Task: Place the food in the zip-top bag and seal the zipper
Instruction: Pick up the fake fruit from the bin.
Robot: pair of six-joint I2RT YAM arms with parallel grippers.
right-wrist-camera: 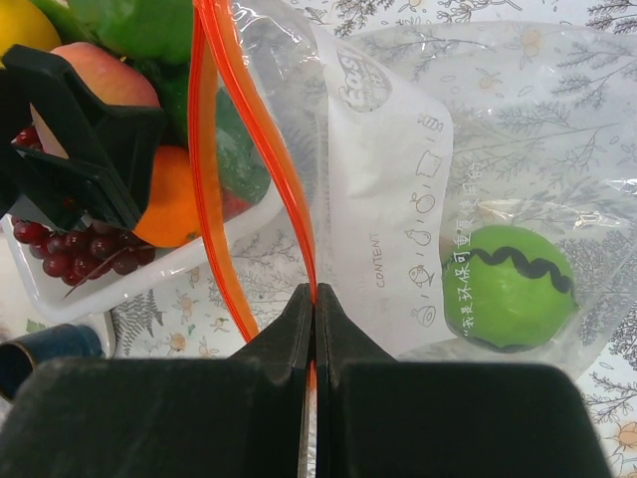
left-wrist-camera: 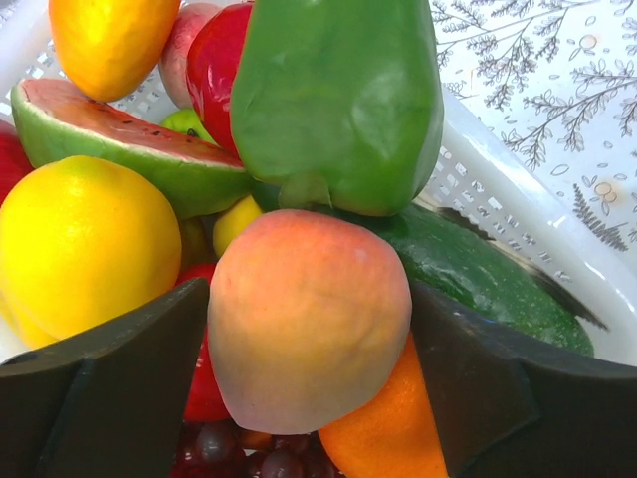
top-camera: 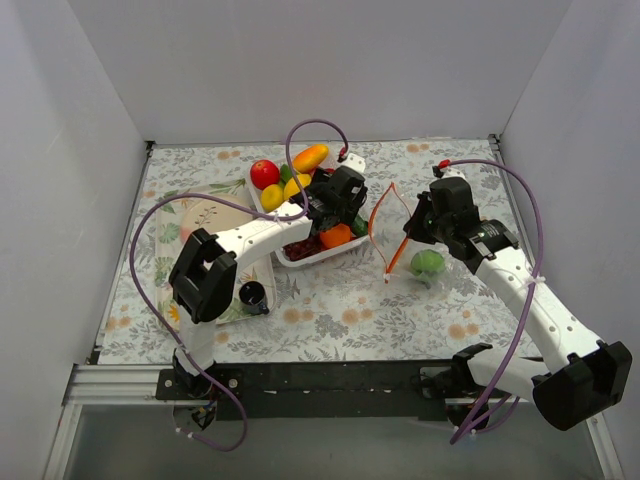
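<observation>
Fingers [left-wrist-camera: 129, 378] of the left gripper [left-wrist-camera: 309, 349], broad wedges of matte black plastic, closing on both flanks of a peach-pink toy fruit [left-wrist-camera: 309, 299], egg-shaped, with a soft blush and a faintly dimpled skin. Packed close around it: a glossy green plastic pepper [left-wrist-camera: 338, 100] with a creased, lobed wall right above; a smooth orange toy piece [left-wrist-camera: 393, 433] underneath; a dark green mottled cucumber [left-wrist-camera: 488, 274] to the right; a round waxy yellow lemon [left-wrist-camera: 75, 249] to the left; a watermelon slice [left-wrist-camera: 109, 139] with green rind and seeded red flesh above the lemon; a cluster of small dark red beaded grapes [left-wrist-camera: 239, 453] at the bottom. All of it heaped in a white rectangular plastic tray [left-wrist-camera: 518, 209] with a perforated wall. Opposite, right gripper [right-wrist-camera: 314, 299] pinched tight, black fingertips flat together on the thin orange-red zipper strip [right-wrist-camera: 203, 149], its two ribbons parted into a tall narrow loop beyond the pinch. Joined to that strip, the clear crinkly zip-top bag [right-wrist-camera: 398, 119], creased and shiny, with a white printed panel, lying out on the cloth just right of the tray, mouth turned toward it. Inside the bag, near its far end, a round lime-green toy fruit [right-wrist-camera: 510, 289] marked with a black wavy line. Beneath everything, a flat floral-print tablecloth [top-camera: 350, 310]; arching over the arms, thin purple cables [top-camera: 318, 122].
</observation>
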